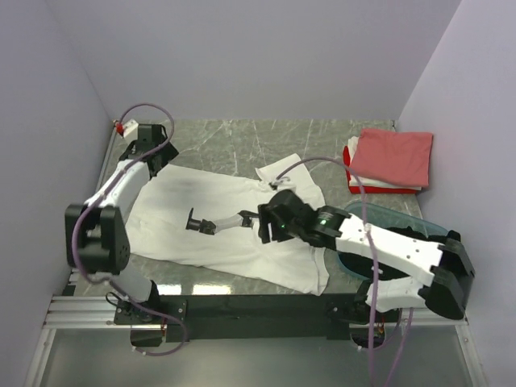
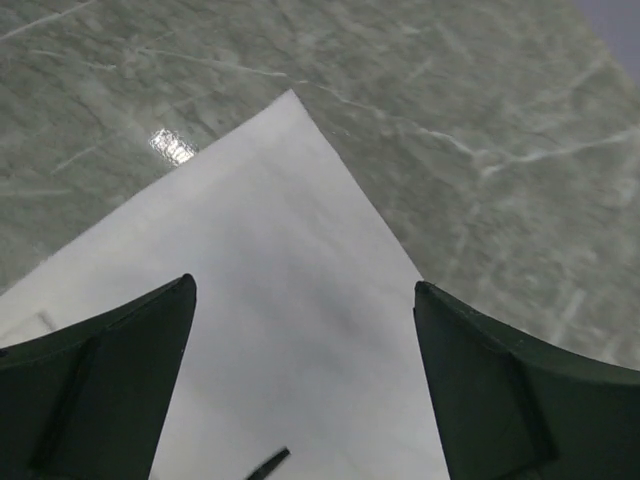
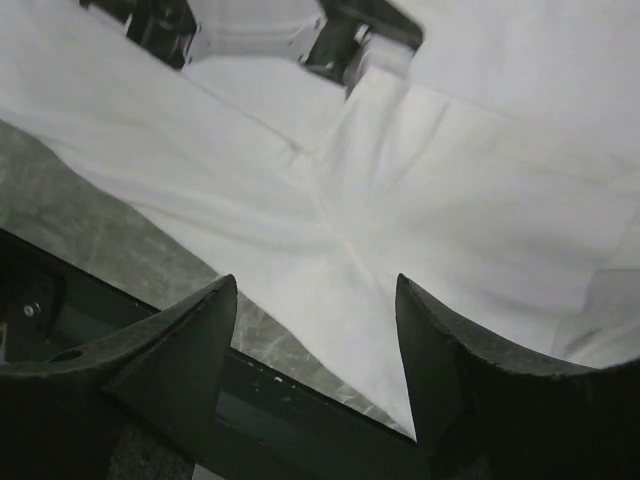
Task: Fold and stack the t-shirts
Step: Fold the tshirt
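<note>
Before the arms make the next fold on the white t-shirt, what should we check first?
1. Left gripper open: ok.
2. Right gripper open: ok.
3. White t-shirt corner between left fingers: ok.
4. White t-shirt smooth: not ok, creases in the right wrist view.
5. Folded salmon-pink shirt stacked tidily: ok.

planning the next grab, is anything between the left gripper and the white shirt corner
Nothing visible does. The left gripper hangs open over the white shirt corner, with only cloth and marble table showing between its fingers.
</note>
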Controlling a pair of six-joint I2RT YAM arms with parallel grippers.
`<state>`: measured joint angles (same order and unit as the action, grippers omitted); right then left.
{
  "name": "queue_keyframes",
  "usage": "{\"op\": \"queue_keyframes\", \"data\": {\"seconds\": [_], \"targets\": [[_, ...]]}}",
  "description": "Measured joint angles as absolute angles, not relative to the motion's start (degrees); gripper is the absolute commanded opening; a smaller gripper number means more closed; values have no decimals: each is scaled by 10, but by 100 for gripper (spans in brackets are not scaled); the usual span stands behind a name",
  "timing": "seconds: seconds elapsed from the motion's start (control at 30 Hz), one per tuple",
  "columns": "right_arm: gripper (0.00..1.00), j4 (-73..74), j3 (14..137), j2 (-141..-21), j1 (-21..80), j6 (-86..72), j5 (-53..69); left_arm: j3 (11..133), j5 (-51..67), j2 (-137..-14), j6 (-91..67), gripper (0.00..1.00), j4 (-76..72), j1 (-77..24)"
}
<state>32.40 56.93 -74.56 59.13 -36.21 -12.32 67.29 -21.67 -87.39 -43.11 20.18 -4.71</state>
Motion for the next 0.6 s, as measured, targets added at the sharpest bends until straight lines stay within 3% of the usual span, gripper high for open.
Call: {"op": "queue_keyframes", "data": {"seconds": [0.27, 0.6], "targets": [[72, 286, 524, -646, 460, -320, -70, 856, -242, -1115, -399, 90, 241, -22], [72, 258, 475, -604, 414, -296, -24, 985, -272, -1243, -373, 80, 284, 0]]}}
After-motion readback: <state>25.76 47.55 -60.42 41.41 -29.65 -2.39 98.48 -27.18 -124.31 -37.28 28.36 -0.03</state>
